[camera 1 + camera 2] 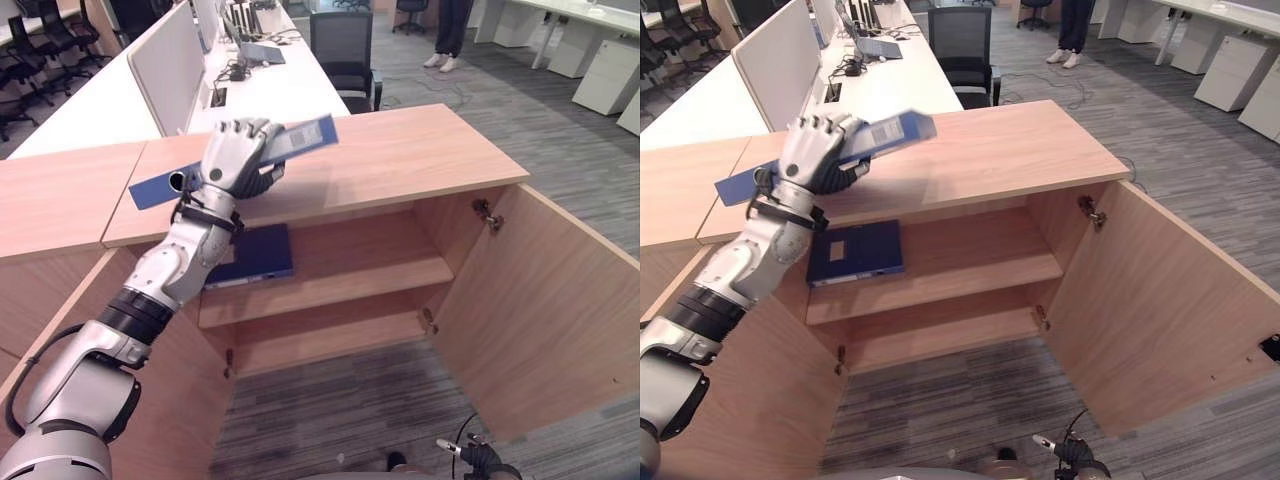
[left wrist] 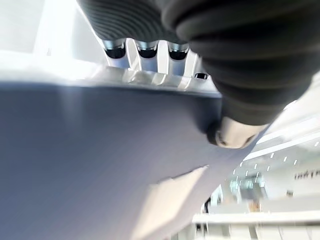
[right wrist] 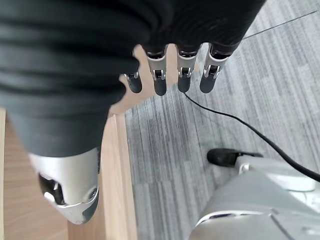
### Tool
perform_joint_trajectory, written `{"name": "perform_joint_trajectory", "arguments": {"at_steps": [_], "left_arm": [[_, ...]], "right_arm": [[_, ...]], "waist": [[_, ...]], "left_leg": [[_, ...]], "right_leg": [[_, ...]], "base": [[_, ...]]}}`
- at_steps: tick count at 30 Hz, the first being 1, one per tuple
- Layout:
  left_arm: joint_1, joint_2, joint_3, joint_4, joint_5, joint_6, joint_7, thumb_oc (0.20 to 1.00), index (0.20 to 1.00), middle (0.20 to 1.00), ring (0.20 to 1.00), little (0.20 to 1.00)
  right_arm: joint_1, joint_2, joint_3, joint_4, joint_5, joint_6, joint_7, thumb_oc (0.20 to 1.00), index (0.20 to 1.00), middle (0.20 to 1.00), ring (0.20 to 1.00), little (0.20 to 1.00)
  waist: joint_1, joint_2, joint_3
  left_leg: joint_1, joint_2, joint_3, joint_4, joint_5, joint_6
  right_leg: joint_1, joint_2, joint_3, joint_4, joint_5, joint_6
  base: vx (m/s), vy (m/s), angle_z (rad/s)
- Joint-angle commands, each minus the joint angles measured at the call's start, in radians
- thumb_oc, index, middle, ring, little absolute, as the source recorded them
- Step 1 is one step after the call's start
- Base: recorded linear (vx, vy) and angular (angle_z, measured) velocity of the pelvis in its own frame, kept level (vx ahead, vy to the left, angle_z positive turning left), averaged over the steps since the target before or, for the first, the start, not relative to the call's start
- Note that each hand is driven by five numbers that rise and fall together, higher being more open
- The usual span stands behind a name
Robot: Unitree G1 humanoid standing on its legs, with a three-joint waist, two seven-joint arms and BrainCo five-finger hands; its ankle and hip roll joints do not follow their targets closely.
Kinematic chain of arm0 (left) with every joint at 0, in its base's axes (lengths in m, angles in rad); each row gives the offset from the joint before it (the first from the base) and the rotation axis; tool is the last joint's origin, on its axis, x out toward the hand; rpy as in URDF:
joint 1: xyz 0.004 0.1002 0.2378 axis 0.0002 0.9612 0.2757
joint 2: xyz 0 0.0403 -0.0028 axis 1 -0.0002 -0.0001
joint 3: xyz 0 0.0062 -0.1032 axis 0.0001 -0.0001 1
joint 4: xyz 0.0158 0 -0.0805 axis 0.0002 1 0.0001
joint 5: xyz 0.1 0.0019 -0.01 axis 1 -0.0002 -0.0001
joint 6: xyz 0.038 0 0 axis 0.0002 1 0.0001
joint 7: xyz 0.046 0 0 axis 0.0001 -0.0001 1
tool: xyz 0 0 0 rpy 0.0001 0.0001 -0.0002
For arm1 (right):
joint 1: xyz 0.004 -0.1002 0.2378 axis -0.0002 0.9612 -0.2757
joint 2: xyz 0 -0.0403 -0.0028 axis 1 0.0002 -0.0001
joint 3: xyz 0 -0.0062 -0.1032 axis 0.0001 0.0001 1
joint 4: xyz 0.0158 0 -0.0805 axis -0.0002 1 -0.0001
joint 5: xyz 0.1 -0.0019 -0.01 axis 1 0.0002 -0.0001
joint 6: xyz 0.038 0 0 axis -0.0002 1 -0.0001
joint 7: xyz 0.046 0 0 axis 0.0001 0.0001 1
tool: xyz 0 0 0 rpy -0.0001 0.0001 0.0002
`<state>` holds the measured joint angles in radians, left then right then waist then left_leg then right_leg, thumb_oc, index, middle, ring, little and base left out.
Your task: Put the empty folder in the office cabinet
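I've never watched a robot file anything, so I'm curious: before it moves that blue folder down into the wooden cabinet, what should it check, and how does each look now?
1. Grip: left hand curled round the flat blue folder, held above the cabinet top: ok.
2. Light wooden cabinet doors open: ok.
3. Upper shelf has bare room right of the dark blue binder lying there: ok.
4. Lower shelf free: ok.
5. Right hand idle, fingers relaxed, near the floor: ok.
6. Folder empty: cannot tell.

Office chair (image 1: 343, 52) behind; person's legs (image 1: 448, 30), perhaps.
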<state>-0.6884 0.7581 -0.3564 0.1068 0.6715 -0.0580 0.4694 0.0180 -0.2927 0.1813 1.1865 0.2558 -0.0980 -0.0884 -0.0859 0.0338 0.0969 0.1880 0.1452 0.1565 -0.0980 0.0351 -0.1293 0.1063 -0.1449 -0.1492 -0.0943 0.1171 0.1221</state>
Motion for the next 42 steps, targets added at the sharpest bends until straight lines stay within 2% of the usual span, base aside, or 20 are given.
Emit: {"name": "perform_joint_trajectory", "arguments": {"at_steps": [1, 5, 12, 17, 18, 22, 23, 24, 29, 37, 38, 41, 42], "left_arm": [[-0.08, 0.07, 0.087, -0.01, -0.035, -0.025, 0.071, 0.2, 0.2, 0.2, 0.2, 0.2], [0.023, 0.061, 0.216, -0.161, -0.104, -0.075, 0.082, 0.2, 0.2, 0.2, 0.2, 0.2], [0.083, -0.004, 0.293, -0.277, -0.282, -0.141, 0.057, 0.2, 0.2, 0.2, 0.2, 0.2], [0.15, -0.065, 0.346, -0.358, -0.514, -0.211, 0.017, 0.2, 0.2, 0.2, 0.2, 0.2], [0.15, -0.065, 0.346, -0.358, -0.514, -0.211, 0.017, 0.2, 0.2, 0.2, 0.2, 0.2], [0.237, -0.109, 0.382, -0.425, -0.816, -0.276, -0.092, 0.2, 0.2, 0.2, 0.2, 0.2], [0.239, -0.109, 0.384, -0.426, -0.819, -0.276, -0.094, 0.2, 0.2, 0.2, 0.2, 0.2], [0.274, -0.112, 0.397, -0.436, -0.891, -0.28, -0.128, 0.2, 0.2, 0.2, 0.2, 0.2], [0.37, -0.124, 0.417, -0.463, -1.072, -0.272, -0.226, 0.2, 0.2, 0.2, 0.2, 0.2], [0.464, -0.115, 0.439, -0.48, -1.19, -0.25, -0.311, 0.2, 0.2, 0.2, 0.2, 0.2], [0.476, -0.114, 0.443, -0.478, -1.195, -0.246, -0.316, 0.2, 0.2, 0.2, 0.2, 0.2], [0.518, -0.106, 0.46, -0.473, -1.199, -0.241, -0.339, 0.2, 0.2, 0.2, 0.2, 0.2], [0.524, -0.106, 0.461, -0.472, -1.198, -0.239, -0.343, 0.2, 0.2, 0.2, 0.2, 0.2]], "right_arm": [[-0.047, 0.007, -0.022, 0.044, 0.013, -0.005, -0.011, 1.0, 1.0, 1.0, 1.0, 1.0], [-0.039, 0.029, -0.019, 0.049, 0.013, -0.005, -0.002, 1.0, 1.0, 1.0, 1.0, 1.0], [-0.036, 0.034, -0.021, 0.044, 0.032, -0.008, 0.004, 1.0, 1.0, 1.0, 1.0, 1.0], [-0.039, 0.029, -0.022, 0.024, 0.047, -0.006, 0.014, 1.0, 1.0, 1.0, 1.0, 1.0], [-0.039, 0.029, -0.022, 0.024, 0.047, -0.006, 0.014, 1.0, 1.0, 1.0, 1.0, 1.0], [-0.054, 0.021, -0.027, -0.006, 0.06, -0.003, 0.025, 1.0, 1.0, 1.0, 1.0, 1.0], [-0.053, 0.021, -0.026, -0.007, 0.06, -0.003, 0.025, 1.0, 1.0, 1.0, 1.0, 1.0], [-0.058, 0.019, -0.026, -0.019, 0.061, -0.003, 0.033, 1.0, 1.0, 1.0, 1.0, 1.0], [-0.067, 0.004, -0.023, -0.06, 0.062, 0.0, 0.048, 1.0, 1.0, 1.0, 1.0, 1.0], [-0.079, -0.021, -0.024, -0.19, 0.101, -0.011, 0.068, 1.0, 1.0, 1.0, 1.0, 1.0], [-0.081, -0.026, -0.027, -0.222, 0.11, -0.016, 0.073, 1.0, 1.0, 1.0, 1.0, 1.0], [-0.069, -0.098, -0.021, -0.491, 0.147, -0.031, 0.131, 1.0, 1.0, 1.0, 1.0, 1.0], [-0.059, -0.115, -0.029, -0.546, 0.159, -0.037, 0.14, 1.0, 1.0, 1.0, 1.0, 1.0]], "waist": [[0.03, -0.02, -0.016], [0.049, -0.025, -0.029], [0.05, -0.03, -0.029], [0.055, -0.027, -0.031], [0.055, -0.027, -0.031], [0.069, -0.025, -0.029], [0.068, -0.024, -0.03], [0.075, -0.023, -0.028], [0.085, -0.022, -0.023], [0.097, -0.022, -0.017], [0.099, -0.023, -0.015], [0.101, -0.03, -0.01], [0.1, -0.031, -0.012]], "left_leg": [[0.01, -0.057, -0.032, 0.011, -0.09, 0.027], [0.002, -0.064, -0.041, 0.011, -0.09, 0.026], [-0.01, -0.072, -0.068, 0.011, -0.075, 0.033], [-0.004, -0.073, -0.084, 0.011, -0.085, 0.037], [-0.004, -0.073, -0.084, 0.011, -0.085, 0.037], [-0.011, -0.075, -0.092, 0.011, -0.074, 0.042], [-0.01, -0.075, -0.092, 0.011, -0.074, 0.042], [-0.011, -0.075, -0.093, 0.011, -0.074, 0.042], [-0.01, -0.077, -0.099, 0.011, -0.074, 0.045], [0.001, -0.077, -0.103, 0.011, -0.089, 0.047], [0.002, -0.077, -0.103, 0.011, -0.09, 0.048], [-0.003, -0.078, -0.098, 0.011, -0.077, 0.049], [0.004, -0.077, -0.099, 0.011, -0.09, 0.049]], "right_leg": [[0.037, 0.001, 0.001, 0.013, -0.124, 0.066], [0.046, -0.006, -0.013, 0.009, -0.124, 0.065], [0.042, -0.008, -0.015, 0.024, -0.118, 0.053], [0.051, -0.005, -0.017, 0.028, -0.132, 0.048], [0.051, -0.005, -0.017, 0.028, -0.132, 0.048], [0.049, -0.009, -0.025, 0.029, -0.124, 0.044], [0.049, -0.01, -0.025, 0.029, -0.124, 0.044], [0.05, -0.011, -0.027, 0.028, -0.124, 0.045], [0.055, -0.013, -0.032, 0.028, -0.126, 0.045], [0.065, -0.013, -0.033, 0.031, -0.137, 0.045], [0.066, -0.013, -0.033, 0.032, -0.138, 0.044], [0.056, -0.015, -0.032, 0.039, -0.129, 0.043], [0.063, -0.014, -0.031, 0.037, -0.139, 0.045]], "base": [[0.0, 0.0, 0.0], [0.01, -0.001, 0.02], [0.0, -0.004, 0.13], [0.01, 0.0, 0.06], [-0.04, -0.009, 0.06], [-0.02, -0.002, 0.06], [-0.01, 0.008, 0.04], [0.0, 0.004, 0.05], [0.0, 0.003, 0.01], [0.0, 0.006, 0.0], [0.0, 0.0, 0.0], [-0.02, 0.006, 0.01], [0.0, 0.0, 0.0]]}}
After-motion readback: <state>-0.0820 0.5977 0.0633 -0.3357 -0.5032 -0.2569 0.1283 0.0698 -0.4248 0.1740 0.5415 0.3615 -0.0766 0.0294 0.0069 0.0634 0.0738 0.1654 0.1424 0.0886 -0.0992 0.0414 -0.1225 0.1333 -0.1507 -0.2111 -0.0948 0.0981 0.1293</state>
